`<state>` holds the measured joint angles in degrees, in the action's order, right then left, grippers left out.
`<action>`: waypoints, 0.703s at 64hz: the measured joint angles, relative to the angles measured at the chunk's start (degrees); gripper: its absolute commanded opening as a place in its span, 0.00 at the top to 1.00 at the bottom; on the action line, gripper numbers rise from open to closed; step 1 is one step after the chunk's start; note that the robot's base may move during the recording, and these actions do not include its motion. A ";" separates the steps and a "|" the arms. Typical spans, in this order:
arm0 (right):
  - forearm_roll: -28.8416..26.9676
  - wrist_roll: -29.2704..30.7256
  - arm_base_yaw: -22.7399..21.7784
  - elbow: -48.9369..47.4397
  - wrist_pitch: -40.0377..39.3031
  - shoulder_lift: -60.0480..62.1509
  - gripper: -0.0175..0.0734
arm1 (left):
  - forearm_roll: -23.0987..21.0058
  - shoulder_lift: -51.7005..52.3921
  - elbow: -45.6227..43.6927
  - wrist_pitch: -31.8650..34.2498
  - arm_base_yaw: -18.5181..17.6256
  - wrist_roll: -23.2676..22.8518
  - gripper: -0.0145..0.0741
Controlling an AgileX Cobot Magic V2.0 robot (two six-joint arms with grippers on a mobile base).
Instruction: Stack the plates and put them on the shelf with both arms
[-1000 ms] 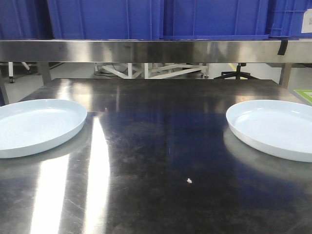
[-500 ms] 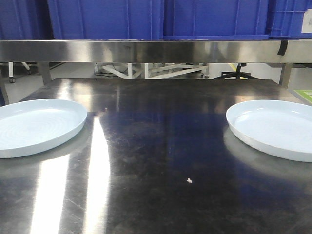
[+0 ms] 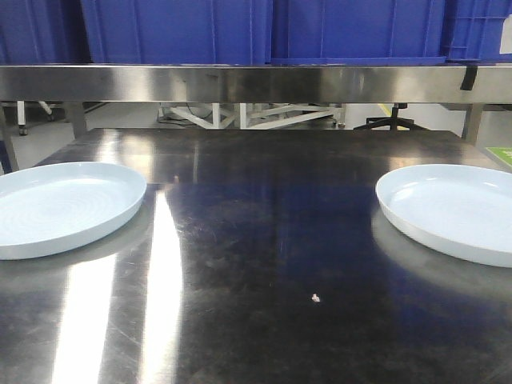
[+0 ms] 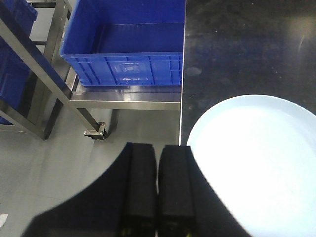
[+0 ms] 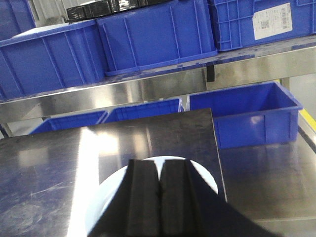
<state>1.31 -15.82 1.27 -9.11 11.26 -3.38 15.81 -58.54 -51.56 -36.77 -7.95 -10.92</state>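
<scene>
Two plates lie flat on the steel table (image 3: 264, 240), well apart: the left plate (image 3: 64, 208) at its left edge, the right plate (image 3: 452, 212) at its right. Behind them a shelf (image 3: 256, 82) carries blue bins (image 3: 176, 32). The left jaws are closed, fingers (image 4: 143, 182) pressed together, just beside the left plate's rim. The right jaws, fingers (image 5: 143, 197) likewise together, are held up short of the right plate, gripping nothing.

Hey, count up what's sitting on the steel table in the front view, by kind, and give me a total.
Pale bluish-white plates: 2, the left plate and the right plate
Tiny white speck: 1
Total: 3
</scene>
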 measured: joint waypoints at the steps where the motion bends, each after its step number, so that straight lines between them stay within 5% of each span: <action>1: 0.00 0.01 0.00 -1.79 1.05 -0.99 0.75 | 0.00 0.00 0.00 0.00 0.00 0.00 0.74; 9: 0.02 2.39 0.00 -11.28 6.75 -13.29 0.75 | -0.10 0.00 0.00 -0.11 0.00 0.00 0.74; 18: 0.65 5.01 0.00 -18.79 1.56 -28.61 0.75 | -0.23 0.00 0.00 -0.33 0.00 0.00 0.74; 29: 0.74 4.77 0.00 -22.13 -4.16 -38.97 0.75 | -0.23 0.00 0.00 -0.33 0.00 0.00 0.74; 45: 0.77 4.65 0.00 -22.37 -2.02 -45.78 0.75 | -0.27 0.00 0.00 -0.33 0.00 0.00 0.74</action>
<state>2.08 -11.18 1.27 -31.48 9.24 -49.16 15.54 -58.54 -51.56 -37.10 -7.95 -10.92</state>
